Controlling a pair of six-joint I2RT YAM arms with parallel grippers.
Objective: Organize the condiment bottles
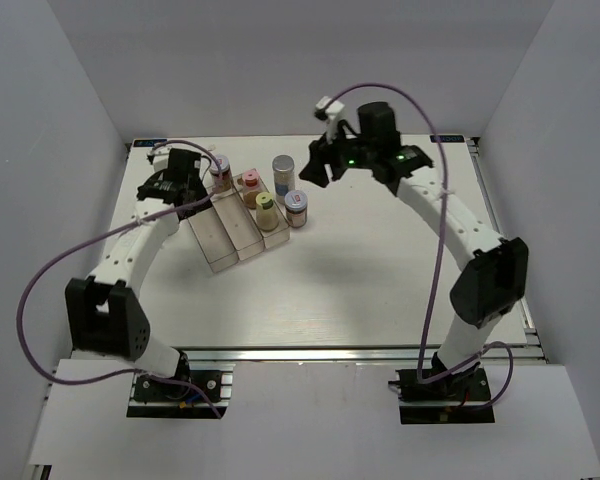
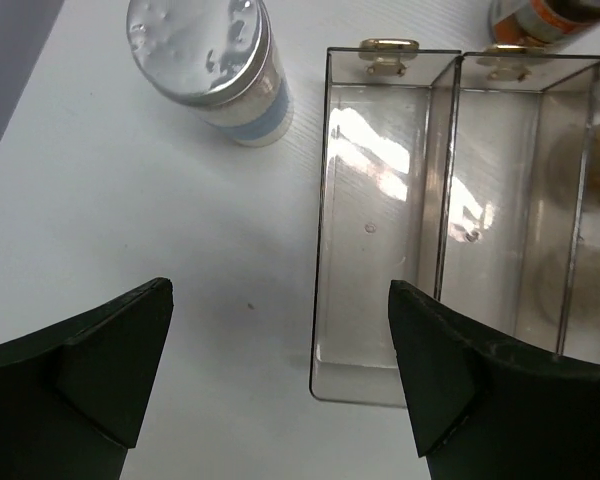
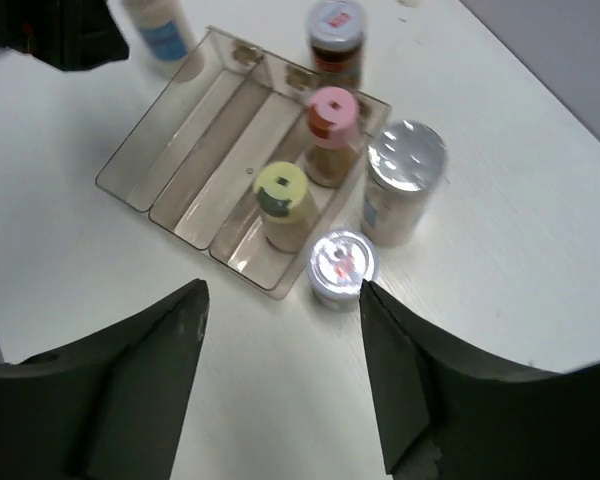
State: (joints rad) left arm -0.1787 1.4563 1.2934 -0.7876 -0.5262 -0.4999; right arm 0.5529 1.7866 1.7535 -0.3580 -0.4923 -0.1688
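At the table's left-centre, the clear tray [image 1: 212,240] holds the pink-lidded bottle [image 1: 250,187] and yellow-lidded bottle [image 1: 266,208] upright in its right-hand compartment. A large silver-lidded jar [image 1: 283,172] and a small silver-lidded jar [image 1: 296,208] stand just outside. The left gripper [image 2: 280,300] and right gripper [image 3: 283,290] gape, holding nothing.

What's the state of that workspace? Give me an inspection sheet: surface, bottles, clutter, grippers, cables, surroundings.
Surface: white table, no spills seen.
Job's things: tray with three compartments. The pink-lid bottle and yellow-lid bottle stand in the one nearest the right arm; the other two are empty. Outside it stand the big silver jar, small silver-lid jar, brown bottle and white bottle.
Clutter: nothing seen.
Grippers: left gripper open, empty, by the tray; right gripper open, empty.
Cables: purple cable loops off the left arm, another off the right.
Surroundings: white walls.
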